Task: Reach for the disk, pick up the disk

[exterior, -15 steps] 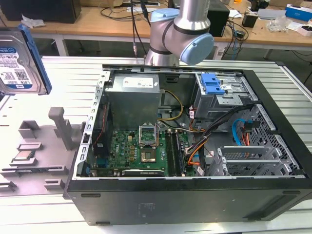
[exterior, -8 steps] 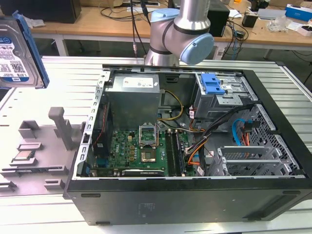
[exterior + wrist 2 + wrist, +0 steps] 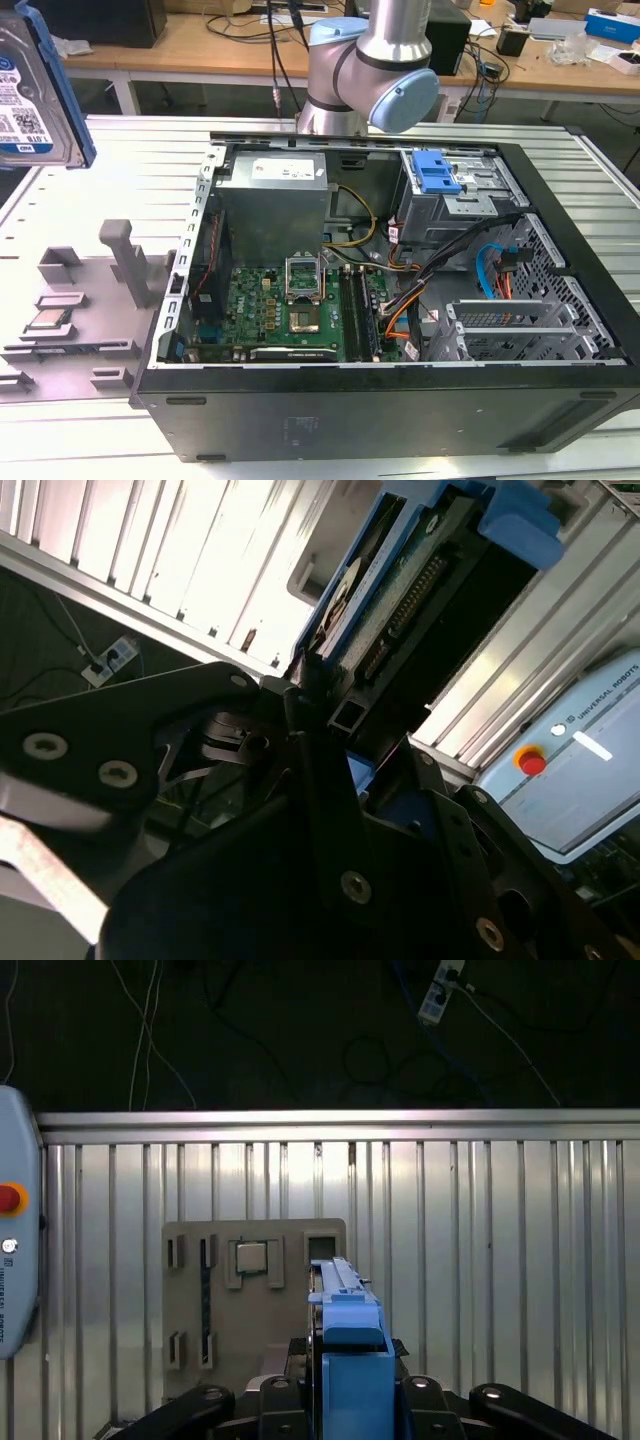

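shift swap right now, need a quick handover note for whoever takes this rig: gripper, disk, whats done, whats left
Gripper: shut on the disk, clamping one end.
Disk: held in the air at the exterior view's left edge, clear of the open computer case. The first wrist view shows the grey fixture plate on the slatted table beneath it.
Done: reach and pick-up.
Left: putting the disk in place.

Your gripper (image 3: 352, 1392) clamps the disk (image 3: 25, 110) edge-on; your arm (image 3: 375, 75) rises just beyond the computer case (image 3: 400, 420).
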Controlling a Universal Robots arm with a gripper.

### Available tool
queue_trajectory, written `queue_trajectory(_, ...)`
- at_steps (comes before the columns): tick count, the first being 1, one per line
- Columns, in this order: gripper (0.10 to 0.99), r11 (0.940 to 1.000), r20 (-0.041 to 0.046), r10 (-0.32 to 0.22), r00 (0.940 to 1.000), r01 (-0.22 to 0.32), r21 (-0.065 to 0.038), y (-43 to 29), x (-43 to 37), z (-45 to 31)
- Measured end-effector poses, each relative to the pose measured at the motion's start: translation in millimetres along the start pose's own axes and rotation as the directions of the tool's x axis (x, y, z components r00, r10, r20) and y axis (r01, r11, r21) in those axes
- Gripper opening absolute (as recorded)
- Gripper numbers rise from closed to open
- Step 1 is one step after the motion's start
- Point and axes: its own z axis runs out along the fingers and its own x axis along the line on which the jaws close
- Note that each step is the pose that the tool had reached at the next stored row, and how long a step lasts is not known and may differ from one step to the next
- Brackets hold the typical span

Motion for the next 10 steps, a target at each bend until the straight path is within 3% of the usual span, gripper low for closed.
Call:
queue_trajectory(5,0.365,1.0000,0.0000,0.000,1.0000,0.000,0.000,0.5,-0.1,-14.1)
queue_trajectory(10,0.365,1.0000,0.0000,0.000,1.0000,0.000,0.000,0.6,-0.1,-18.6)
